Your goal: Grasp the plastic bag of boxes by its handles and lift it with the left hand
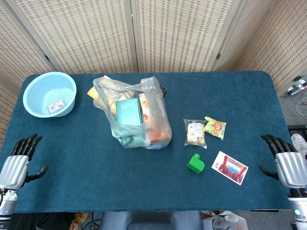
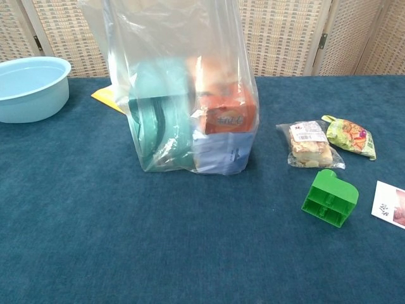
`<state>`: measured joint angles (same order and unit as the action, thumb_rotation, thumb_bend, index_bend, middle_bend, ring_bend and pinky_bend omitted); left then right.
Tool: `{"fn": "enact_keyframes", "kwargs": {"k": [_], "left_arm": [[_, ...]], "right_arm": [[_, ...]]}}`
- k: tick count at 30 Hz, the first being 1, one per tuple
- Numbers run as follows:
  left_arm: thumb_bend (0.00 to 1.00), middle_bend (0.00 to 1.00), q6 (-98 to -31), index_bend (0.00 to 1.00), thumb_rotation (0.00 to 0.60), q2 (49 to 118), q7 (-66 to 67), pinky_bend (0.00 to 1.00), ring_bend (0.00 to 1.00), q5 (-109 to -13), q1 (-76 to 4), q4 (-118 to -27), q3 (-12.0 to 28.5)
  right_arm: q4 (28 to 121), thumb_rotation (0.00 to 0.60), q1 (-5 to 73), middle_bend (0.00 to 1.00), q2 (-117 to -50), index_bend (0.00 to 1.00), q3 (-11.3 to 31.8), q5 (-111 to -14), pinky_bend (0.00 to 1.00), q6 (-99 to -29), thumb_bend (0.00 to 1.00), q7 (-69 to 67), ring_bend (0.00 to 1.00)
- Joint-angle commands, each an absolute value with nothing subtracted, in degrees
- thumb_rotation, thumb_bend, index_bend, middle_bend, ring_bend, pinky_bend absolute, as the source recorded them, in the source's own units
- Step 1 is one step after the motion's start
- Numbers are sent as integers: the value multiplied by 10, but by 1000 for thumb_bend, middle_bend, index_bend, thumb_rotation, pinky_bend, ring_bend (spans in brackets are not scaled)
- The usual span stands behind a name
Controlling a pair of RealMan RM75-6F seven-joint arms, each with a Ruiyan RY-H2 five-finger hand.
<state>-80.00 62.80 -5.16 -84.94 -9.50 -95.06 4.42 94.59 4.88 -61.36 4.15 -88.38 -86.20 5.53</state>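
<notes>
A clear plastic bag (image 1: 139, 117) (image 2: 186, 107) stands upright at the table's middle, holding a teal box, an orange box and a pale blue one. Its two handles (image 1: 149, 85) stick up loose at the top, one left and one right. My left hand (image 1: 17, 162) hovers at the table's near left edge, fingers spread and holding nothing, far from the bag. Open as well, my right hand (image 1: 288, 163) waits off the near right edge. Neither hand appears in the chest view.
A light blue bowl (image 1: 31, 91) (image 2: 28, 88) with a small card inside sits at the far left. Right of the bag lie two snack packets (image 1: 195, 132) (image 1: 215, 127), a green block (image 1: 195, 163) (image 2: 330, 197) and a picture card (image 1: 229, 167). A yellow item (image 1: 93, 92) lies behind the bag.
</notes>
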Motion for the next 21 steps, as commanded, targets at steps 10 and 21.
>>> {"fn": "enact_keyframes", "kwargs": {"k": [10,21], "left_arm": [[222,21,-659,36,600,530,-412,43,104,-854,-209,-1010,102],[213,41,-536,99,361,490,-704,80,119,-836,-312,-1006,158]], "right_arm": [[1026,600,124,196,-552,177,76,-953,330,-827,68,66,195],[1095,600,203,194,-514,174,145,-936,330,-780,68,86,195]]}}
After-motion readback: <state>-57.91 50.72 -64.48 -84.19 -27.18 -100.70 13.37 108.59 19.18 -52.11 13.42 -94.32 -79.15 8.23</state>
